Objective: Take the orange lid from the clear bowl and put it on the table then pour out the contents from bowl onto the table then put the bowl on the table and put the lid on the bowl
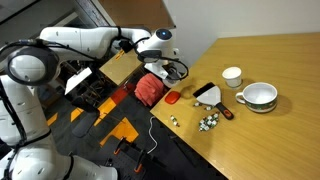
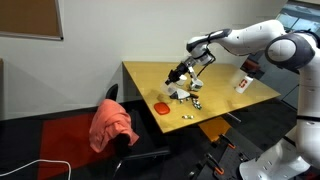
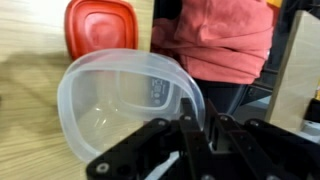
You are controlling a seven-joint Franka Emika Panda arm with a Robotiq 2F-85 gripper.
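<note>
hand (image 3: 188, 135) is pinching the clear bowl (image 3: 110, 100) by its rim, looks empty and open side up, orange lid (image 3: 100, 25) parked on the counter (image 3: 25, 95)

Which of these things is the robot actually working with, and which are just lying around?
Part of the job:
- gripper, clamped on the clear bowl
- orange lid, lying on the table
- tiny pale bits

Just lying about:
- white cup
- green-rimmed bowl
- red cloth
- cluster of greenish-white pieces
</note>
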